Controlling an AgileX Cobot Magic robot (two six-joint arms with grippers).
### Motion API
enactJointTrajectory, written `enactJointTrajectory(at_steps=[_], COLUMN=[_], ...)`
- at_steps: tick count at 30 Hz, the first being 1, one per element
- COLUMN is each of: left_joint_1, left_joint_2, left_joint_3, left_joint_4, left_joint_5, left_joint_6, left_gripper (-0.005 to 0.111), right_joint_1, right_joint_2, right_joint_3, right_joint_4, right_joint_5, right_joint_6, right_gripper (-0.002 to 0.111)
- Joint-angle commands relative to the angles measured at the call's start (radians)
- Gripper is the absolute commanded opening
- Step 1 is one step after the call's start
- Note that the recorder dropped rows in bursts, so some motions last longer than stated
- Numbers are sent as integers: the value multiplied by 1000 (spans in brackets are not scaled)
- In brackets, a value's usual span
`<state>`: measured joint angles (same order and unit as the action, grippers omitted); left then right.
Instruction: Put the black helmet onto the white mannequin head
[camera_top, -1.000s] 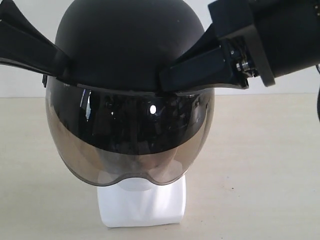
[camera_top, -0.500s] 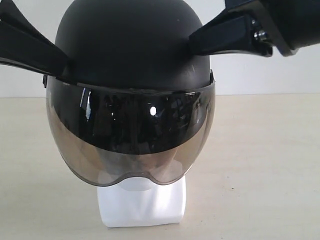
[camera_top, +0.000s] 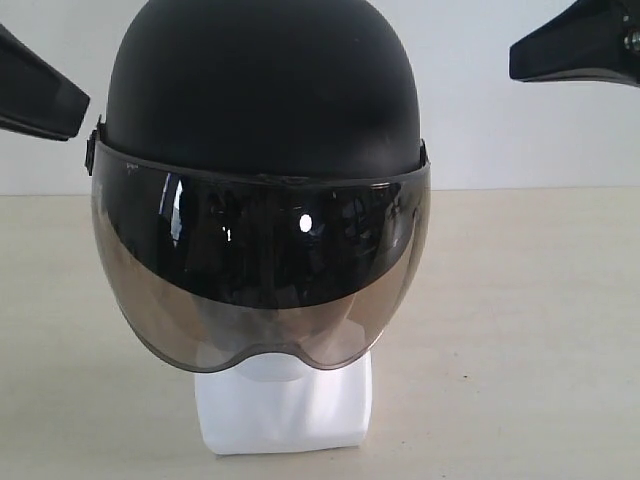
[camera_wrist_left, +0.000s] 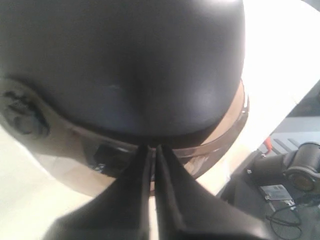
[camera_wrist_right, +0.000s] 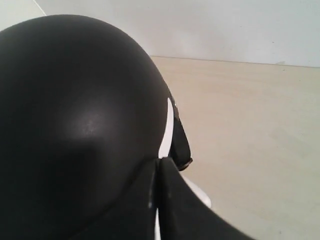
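Exterior view: black helmet (camera_top: 260, 90) seated fully over white mannequin head (camera_top: 285, 405), upright on the pale desk (camera_top: 520, 330). Tinted visor (camera_top: 260, 270) down across the face; only the white neck and squarish base visible below its lower edge. At the left edge, left pincer (camera_top: 55, 100), level with the shell and clear of it. High at the right, right pincer (camera_top: 545, 50), well apart from the helmet, tip turned toward it.

Left wrist view: shell filling most of the picture, visor band curving along its rim. Here the left pincer (camera_wrist_left: 152, 152) clenched, fingers pressed flat together, grasping nothing, tips aimed at the visor rim. Dark equipment (camera_wrist_left: 280, 170) past the desk edge.

Right wrist view: right pincer (camera_wrist_right: 159, 167) clenched as well, fingers meeting in a thin seam, empty. Helmet dome close ahead; sliver of white mannequin showing under the rim, next to a hanging black strap (camera_wrist_right: 180, 142). Pale desk beyond.
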<state>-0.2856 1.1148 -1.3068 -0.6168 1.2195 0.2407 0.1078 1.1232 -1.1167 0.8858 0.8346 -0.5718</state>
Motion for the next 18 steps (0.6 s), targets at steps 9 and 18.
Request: enactJointTrajectory(at_steps=[9, 18], left_joint_1=[-3, -3], left_joint_2=[-213, -306], left_joint_3=[3, 3], left_joint_4=[82, 116], left_joint_5=[-139, -186], left_joint_6=[-140, -207], left_gripper=[4, 4], right_joint_1=[-8, -8], right_joint_2=[-43, -154], right_joint_3=[-1, -1], right_joint_4=[-64, -112], right_joint_5=[64, 96], right_joint_6=[32, 51], right_gripper=[0, 0])
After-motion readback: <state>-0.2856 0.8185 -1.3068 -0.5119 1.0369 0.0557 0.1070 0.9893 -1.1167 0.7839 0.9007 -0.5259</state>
